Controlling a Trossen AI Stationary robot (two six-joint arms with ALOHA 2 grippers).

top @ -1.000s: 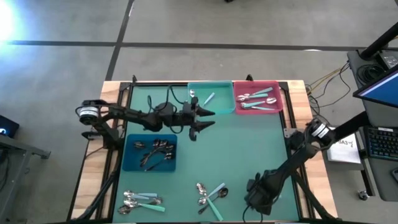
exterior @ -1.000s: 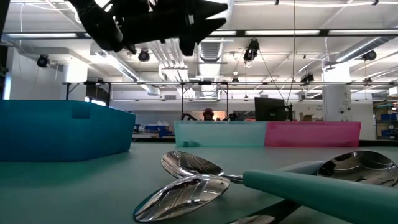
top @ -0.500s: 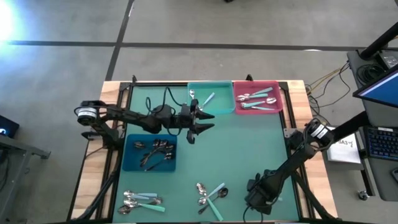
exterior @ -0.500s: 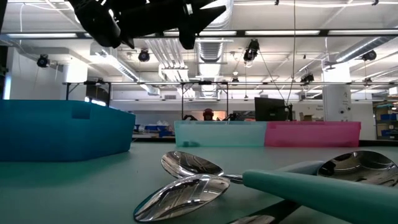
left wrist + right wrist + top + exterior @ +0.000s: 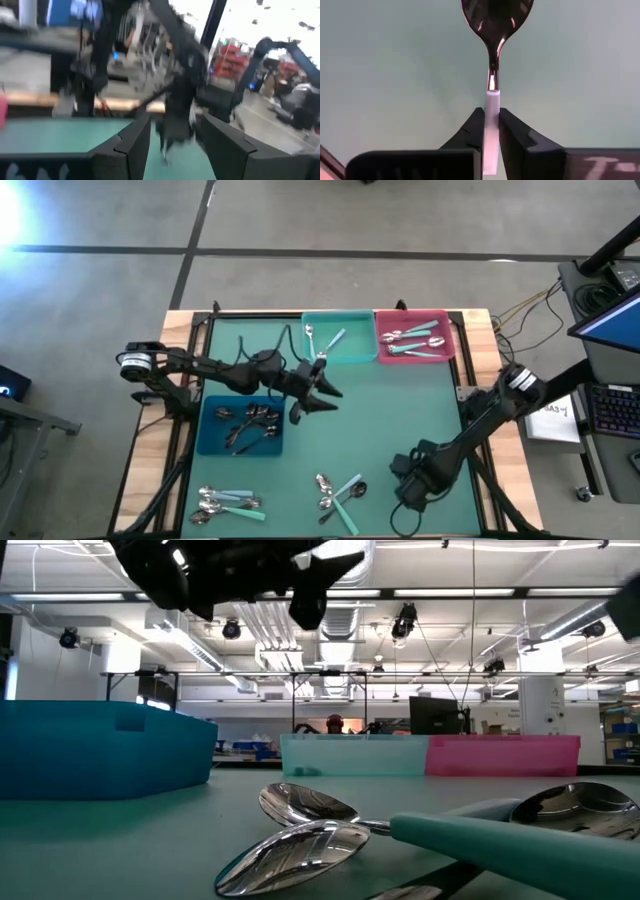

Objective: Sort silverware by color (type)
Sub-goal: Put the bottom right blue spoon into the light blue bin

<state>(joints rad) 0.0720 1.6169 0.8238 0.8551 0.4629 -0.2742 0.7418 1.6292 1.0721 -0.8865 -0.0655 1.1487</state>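
My right gripper [image 5: 402, 480] is over the near right part of the teal mat, shut on a spoon with a pale plastic handle and a shiny bowl [image 5: 496, 15]. My left gripper [image 5: 315, 402] hangs open and empty above the mat's middle, between the blue bin [image 5: 212, 442] and the teal bin [image 5: 352, 356]; it shows high in the low view [image 5: 320, 585]. Dark spoons [image 5: 250, 423] lie in the blue bin. Two spoons [image 5: 322, 338] lie in the teal bin, and teal-handled spoons [image 5: 412, 338] in the pink bin [image 5: 445, 322]. Loose spoons lie in two heaps [image 5: 340, 495] [image 5: 225, 502] near the near edge. My right gripper pinches the spoon's pale plastic handle [image 5: 491, 102] between its two fingers [image 5: 470, 132], near where the handle meets the metal neck. The spoon lies crosswise to the down-pointing fingers, about level, its bowl out to one side, over the mat. Whether the bowl touches the mat cannot be told.
The teal and pink bins stand side by side at the far edge and the blue bin at the left. Bare mat [image 5: 400, 410] lies between the two arms. In the low view a teal-handled spoon [image 5: 500, 840] and silver bowls [image 5: 300, 850] lie close to the camera.
My left gripper has drawn back from the teal bin toward the near edge and turned a little, still open. My right arm has shifted slightly toward the far edge, and part of it now shows at the low view's right edge.
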